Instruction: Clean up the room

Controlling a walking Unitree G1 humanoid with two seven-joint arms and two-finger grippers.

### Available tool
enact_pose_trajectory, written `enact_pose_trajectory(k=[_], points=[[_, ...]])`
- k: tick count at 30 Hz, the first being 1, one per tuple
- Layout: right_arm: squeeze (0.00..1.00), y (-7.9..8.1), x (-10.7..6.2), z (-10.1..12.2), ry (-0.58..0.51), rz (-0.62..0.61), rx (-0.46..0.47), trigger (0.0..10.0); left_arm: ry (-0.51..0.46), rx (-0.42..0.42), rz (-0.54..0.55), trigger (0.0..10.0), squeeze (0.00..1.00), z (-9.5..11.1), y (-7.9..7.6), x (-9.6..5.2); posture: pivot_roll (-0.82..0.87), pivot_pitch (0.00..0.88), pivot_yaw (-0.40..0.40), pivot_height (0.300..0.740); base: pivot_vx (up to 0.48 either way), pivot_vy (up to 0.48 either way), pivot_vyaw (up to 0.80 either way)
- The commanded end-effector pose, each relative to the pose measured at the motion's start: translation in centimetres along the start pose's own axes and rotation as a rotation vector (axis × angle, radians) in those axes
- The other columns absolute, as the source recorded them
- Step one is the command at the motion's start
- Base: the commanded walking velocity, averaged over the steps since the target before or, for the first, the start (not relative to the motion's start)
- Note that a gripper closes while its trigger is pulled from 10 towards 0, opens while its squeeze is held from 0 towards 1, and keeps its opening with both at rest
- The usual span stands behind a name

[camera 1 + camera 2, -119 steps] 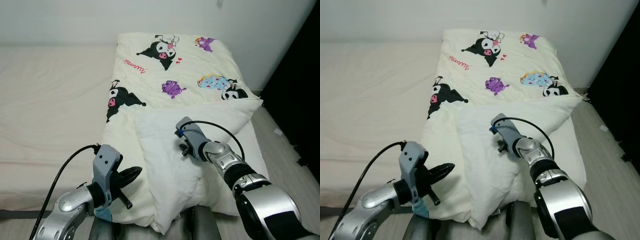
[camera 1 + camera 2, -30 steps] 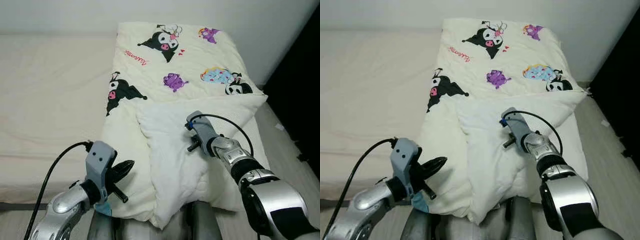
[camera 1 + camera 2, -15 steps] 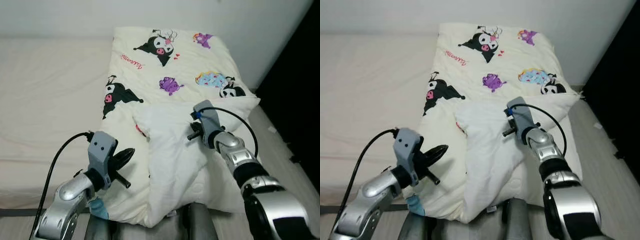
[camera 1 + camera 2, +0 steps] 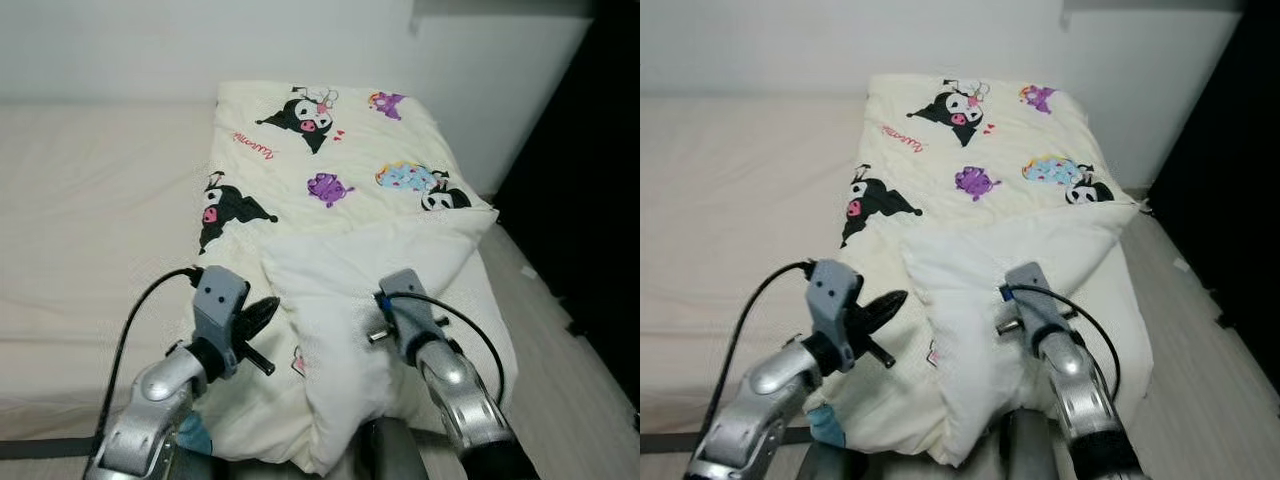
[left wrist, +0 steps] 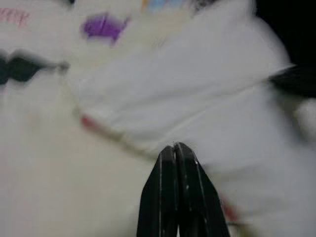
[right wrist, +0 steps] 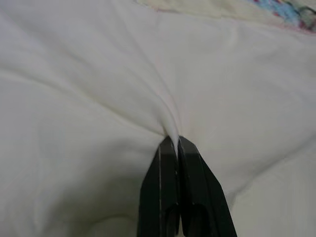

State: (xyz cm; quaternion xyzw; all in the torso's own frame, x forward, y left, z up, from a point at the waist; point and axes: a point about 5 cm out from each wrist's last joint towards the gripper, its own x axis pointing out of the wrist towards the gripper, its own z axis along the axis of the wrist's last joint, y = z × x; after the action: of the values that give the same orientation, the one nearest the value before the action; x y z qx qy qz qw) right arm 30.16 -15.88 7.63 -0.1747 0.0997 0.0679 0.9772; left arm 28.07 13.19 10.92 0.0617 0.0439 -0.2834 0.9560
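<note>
You had the bed (image 4: 80,220) running across the whole scene, beige sheet on the left and the cream cartoon-print quilt (image 4: 330,170) laid over its right half, reaching from the far wall down to the near edge. The near part of that quilt was folded back on itself, so its plain white underside (image 4: 340,330) showed as a bunched flap sitting on top, right between your two arms.

Your right gripper (image 6: 173,143) was on that white flap, a bit right of its middle. Its two black fingers were pressed together with a ridge of the white fabric pinched at the tips, so it had hold of the quilt there.

Your left gripper (image 5: 174,149) was just left of the flap, over the printed side near the front edge. Its fingers were pressed tight together too, pointing at the flap's seam, but I couldn't tell whether any fabric was caught between them.
</note>
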Motion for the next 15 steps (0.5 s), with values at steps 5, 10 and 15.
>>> enact_pose_trajectory(k=[5,10,15], points=[[0.0,-0.9,-2.1,-1.0,0.025,-0.114,-0.021,0.1,0.137,0.014,0.067,10.0,0.0,-2.5,0.2,0.7,-0.04,0.086,-0.058,0.57,0.0,0.0,0.0],[0.0,-1.6,-3.8,-2.1,0.046,-0.188,-0.025,2.4,0.174,0.027,0.12,10.0,0.0,-3.1,0.7,1.2,-0.04,0.09,-0.052,0.57,0.0,0.0,0.0],[0.0,-1.5,-5.9,-3.9,0.109,-0.231,0.003,5.8,0.23,0.043,0.197,10.0,0.0,-4.5,0.9,2.2,-0.05,0.089,-0.048,0.57,0.0,0.0,0.0]])
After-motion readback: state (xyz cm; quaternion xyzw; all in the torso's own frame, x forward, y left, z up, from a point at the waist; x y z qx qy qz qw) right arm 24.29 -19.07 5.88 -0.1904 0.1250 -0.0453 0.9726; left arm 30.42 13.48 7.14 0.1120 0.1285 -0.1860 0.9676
